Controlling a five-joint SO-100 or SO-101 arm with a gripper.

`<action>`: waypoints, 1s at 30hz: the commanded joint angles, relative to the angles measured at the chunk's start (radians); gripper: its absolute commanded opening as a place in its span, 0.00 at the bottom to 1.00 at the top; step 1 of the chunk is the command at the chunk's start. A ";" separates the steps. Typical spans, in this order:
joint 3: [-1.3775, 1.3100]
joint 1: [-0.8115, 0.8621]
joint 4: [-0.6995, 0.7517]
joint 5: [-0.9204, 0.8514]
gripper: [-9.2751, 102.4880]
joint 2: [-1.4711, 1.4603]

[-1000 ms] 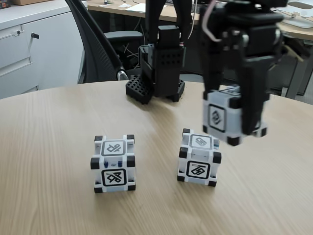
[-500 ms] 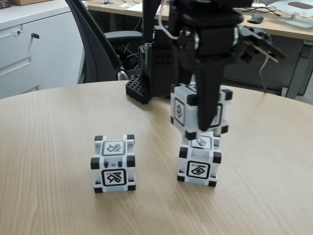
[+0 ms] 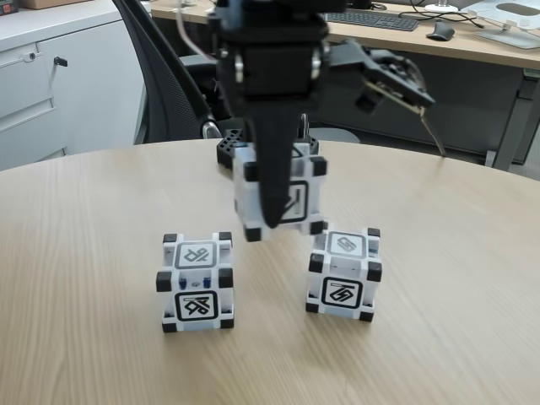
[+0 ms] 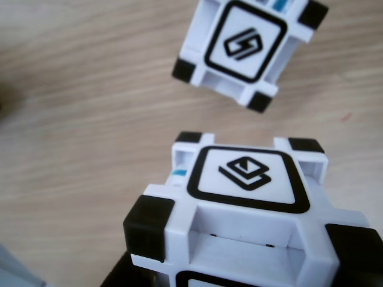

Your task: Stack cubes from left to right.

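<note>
In the fixed view, a black gripper (image 3: 272, 215) hangs over a round wooden table (image 3: 84, 253), its fingers clamped on a white cube with black corners, the held cube (image 3: 295, 198). That cube is off the table and turned slightly, one glyph face toward the camera. Below it and to the left sits the left cube (image 3: 197, 283); below and to the right sits the right cube (image 3: 343, 274). Both rest flat, well apart. An office chair (image 3: 160, 76) stands behind the table.

The other view, close and looking down, shows the held cube (image 4: 239, 197) large at the bottom with a stacked-sheets glyph on top. Beyond it, a cube (image 4: 248, 45) lies on the table, rotated diagonally.
</note>
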 commanded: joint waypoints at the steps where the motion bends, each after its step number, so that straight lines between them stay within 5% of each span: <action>1: -0.008 0.048 0.035 -0.014 0.11 0.044; 24: -0.026 0.210 0.025 -0.083 0.11 -0.086; 30: -0.026 0.210 -0.071 -0.087 0.11 -0.074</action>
